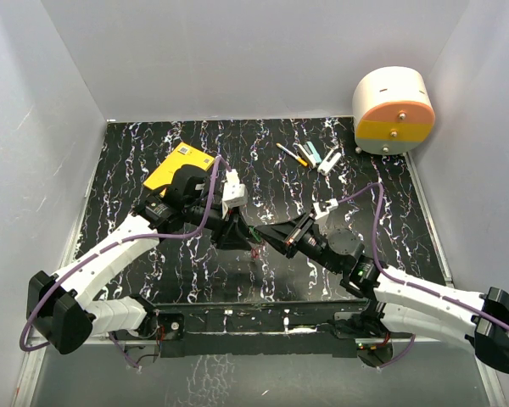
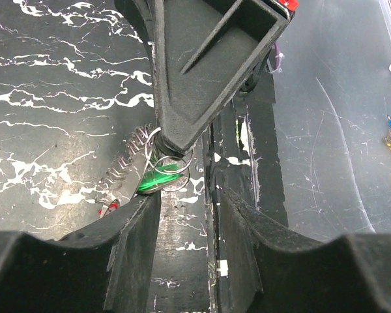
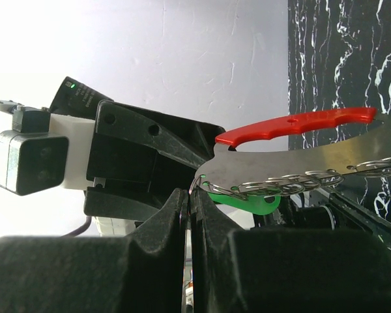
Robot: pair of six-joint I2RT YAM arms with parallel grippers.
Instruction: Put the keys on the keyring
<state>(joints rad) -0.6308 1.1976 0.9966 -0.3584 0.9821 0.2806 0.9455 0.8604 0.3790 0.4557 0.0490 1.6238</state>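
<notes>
Near the middle of the black marbled tabletop (image 1: 424,212), tip to tip with the left pincer (image 2: 188,202): the right pincer (image 3: 190,195), shut tight on the thin wire keyring (image 2: 186,177). Hanging bunched from that ring: a red key (image 3: 293,125), a whitish-silver key (image 3: 300,156) lying flat just beneath the red one, and a small green piece (image 3: 247,203) tucked under both. Seen from above, the bunch just below the meeting tips; whether touching the tabletop, impossible to tell. Left pincer with jaws parted, nothing between them, only tabletop through the gap. Its one fingertip just beside the silver blade, contact unclear. Farther back on the tabletop, well apart from the bunch: a yellow box (image 1: 174,165) behind the left arm, a few pens (image 1: 310,155), and a round white-and-orange container (image 1: 393,110) in the far right corner.
</notes>
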